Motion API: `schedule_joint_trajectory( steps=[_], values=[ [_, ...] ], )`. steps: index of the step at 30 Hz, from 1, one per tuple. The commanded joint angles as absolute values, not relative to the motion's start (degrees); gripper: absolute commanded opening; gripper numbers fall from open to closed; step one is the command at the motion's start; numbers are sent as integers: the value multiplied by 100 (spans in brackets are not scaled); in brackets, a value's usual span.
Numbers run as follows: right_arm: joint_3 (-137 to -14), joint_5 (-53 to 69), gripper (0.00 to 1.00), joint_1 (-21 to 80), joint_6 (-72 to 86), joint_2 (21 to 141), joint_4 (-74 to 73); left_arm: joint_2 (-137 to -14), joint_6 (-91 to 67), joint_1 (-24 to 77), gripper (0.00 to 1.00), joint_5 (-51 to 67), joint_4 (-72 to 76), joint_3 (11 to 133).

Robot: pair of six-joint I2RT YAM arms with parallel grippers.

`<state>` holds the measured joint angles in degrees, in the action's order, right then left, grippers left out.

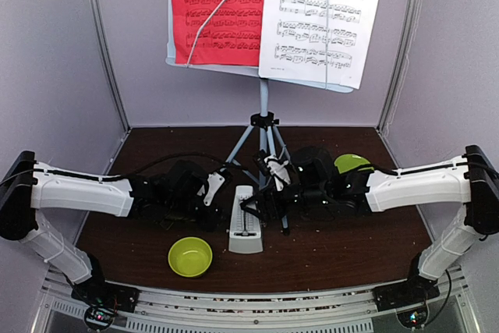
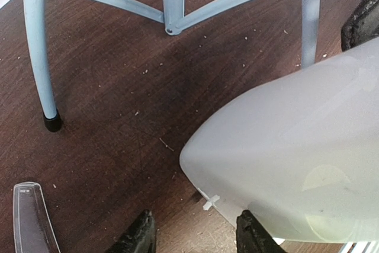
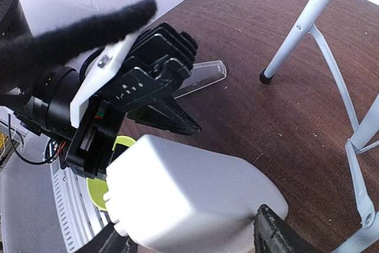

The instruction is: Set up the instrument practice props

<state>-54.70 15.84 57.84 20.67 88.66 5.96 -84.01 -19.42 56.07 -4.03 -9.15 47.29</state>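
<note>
Fingers [image 3: 278,235] flank one metronome [image 3: 189,199] — two sheets [image 1: 320,17]; one stand [image 1: 263,103].

Here's the stand [image 1: 263,107], far centre of the bench [image 1: 335,247], legs spread on the top. Up on its desk, two pages side by side: the left sheet [image 1: 218,5] and the right sheet [image 1: 320,13], edges meeting. Near of the legs, dead centre, there's the metronome [image 1: 245,232] held up off the bench in the right hand. The left hand [image 2: 195,238] is just left of it, and the right hand [image 3: 195,238] is at its right with a finger either side. The bowl [image 1: 190,256] is near-left of the metronome. The plate [image 1: 352,163] is far right, behind the right arm.
</note>
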Motion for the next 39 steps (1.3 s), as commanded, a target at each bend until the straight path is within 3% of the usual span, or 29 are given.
schedule_joint_trajectory(
  steps=[1, 10, 22, 35, 39],
  values=[
    [-5337, 1501, 65, 5796, 1913, 8911, 692, -8479, -1832, 5599, 49, -371, -676, 4925],
    [-5369, 1389, 51, 5797, 1759, 8929, 606, -8508, -1811, 5568, 49, -377, -703, 4967],
    [-4933, 1428, 46, 5784, 1758, 8588, 791, -8508, -1752, 5555, 49, -382, -734, 4973],
    [-5068, 1312, 81, 5798, 1788, 8387, 685, -8405, -1786, 5537, 51, -468, -773, 4966],
    [-5197, 1145, 86, 5822, 1763, 8362, 538, -8338, -1849, 5537, 55, -523, -723, 4907]
  ],
)
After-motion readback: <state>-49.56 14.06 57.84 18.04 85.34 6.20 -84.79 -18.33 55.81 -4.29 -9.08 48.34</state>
